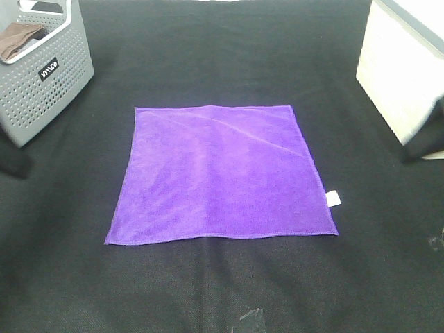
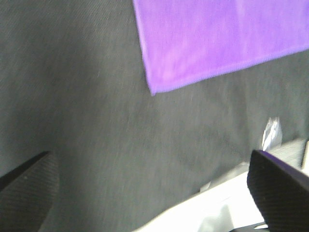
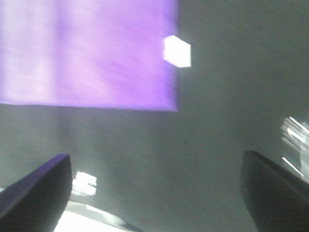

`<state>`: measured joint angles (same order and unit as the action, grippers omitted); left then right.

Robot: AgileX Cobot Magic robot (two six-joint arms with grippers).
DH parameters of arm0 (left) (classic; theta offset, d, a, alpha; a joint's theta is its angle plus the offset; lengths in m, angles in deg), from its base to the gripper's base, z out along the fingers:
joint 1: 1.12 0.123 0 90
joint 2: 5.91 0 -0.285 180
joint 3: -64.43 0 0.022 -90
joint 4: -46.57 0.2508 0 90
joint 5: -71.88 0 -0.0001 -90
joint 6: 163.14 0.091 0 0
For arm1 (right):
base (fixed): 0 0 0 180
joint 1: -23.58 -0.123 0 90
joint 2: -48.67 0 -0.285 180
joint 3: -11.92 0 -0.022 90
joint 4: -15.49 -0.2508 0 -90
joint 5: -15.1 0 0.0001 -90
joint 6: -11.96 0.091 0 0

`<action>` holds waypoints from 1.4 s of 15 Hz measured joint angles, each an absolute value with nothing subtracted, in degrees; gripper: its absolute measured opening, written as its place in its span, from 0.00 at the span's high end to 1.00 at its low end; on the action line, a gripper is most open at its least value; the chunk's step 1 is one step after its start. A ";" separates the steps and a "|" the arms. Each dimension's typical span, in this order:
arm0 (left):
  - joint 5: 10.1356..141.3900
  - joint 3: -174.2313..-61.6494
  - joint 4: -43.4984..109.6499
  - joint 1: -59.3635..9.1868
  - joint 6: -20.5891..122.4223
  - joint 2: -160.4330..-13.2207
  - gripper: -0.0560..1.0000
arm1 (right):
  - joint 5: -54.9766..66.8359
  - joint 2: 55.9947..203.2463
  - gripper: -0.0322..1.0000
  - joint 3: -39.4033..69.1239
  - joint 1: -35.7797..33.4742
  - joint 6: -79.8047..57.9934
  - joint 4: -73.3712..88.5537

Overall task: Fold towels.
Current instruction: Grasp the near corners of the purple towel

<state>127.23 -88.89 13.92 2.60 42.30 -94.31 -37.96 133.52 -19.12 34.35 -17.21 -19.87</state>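
Observation:
A bright purple square towel (image 1: 222, 177) lies flat and unfolded in the middle of the black table. Its small white tag (image 1: 334, 198) sticks out from the right edge near the front corner. The left wrist view shows the towel's front left corner (image 2: 159, 79), with my left gripper (image 2: 149, 193) open and empty above bare cloth in front of it. The right wrist view shows the front right corner (image 3: 164, 99) and the tag (image 3: 177, 51), with my right gripper (image 3: 154, 193) open and empty in front of them. Neither gripper shows in the exterior view.
A grey perforated basket (image 1: 48, 76) holding a brown cloth (image 1: 17, 40) stands at the back left. A pale box (image 1: 402, 69) stands at the back right, with a dark arm part (image 1: 427, 135) beside it. The table's front edge (image 2: 207, 208) lies near both grippers.

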 joint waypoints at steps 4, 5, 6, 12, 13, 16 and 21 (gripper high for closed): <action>126.25 -89.35 3.83 2.54 54.56 -106.29 0.01 | -38.30 145.09 0.12 -19.12 34.41 -32.56 -31.61; 125.22 -89.35 3.14 2.54 55.65 -107.32 0.01 | -38.30 146.47 0.12 -19.12 34.41 -33.42 -31.90; 124.76 -89.35 2.80 2.54 56.11 -107.43 0.01 | -38.36 147.04 0.12 -19.12 34.41 -33.65 -32.13; 123.50 -89.63 -1.10 2.54 57.65 -111.10 0.01 | -38.99 148.13 0.12 -18.72 34.41 -33.48 -32.76; 123.56 -90.21 -3.04 2.54 59.60 -113.22 0.01 | -38.53 150.08 0.12 -17.92 34.41 -33.48 -33.04; 123.62 -92.38 -7.34 2.54 65.22 -119.75 0.01 | -38.07 158.04 0.13 -15.34 34.41 -34.57 -34.08; 126.54 -96.62 -10.38 2.54 68.77 -127.83 0.01 | -36.53 168.64 0.13 -11.04 34.41 -37.15 -36.77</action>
<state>126.54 -96.62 -10.38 2.54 68.77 -127.83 -36.53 168.64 -11.04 34.41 -37.15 -36.77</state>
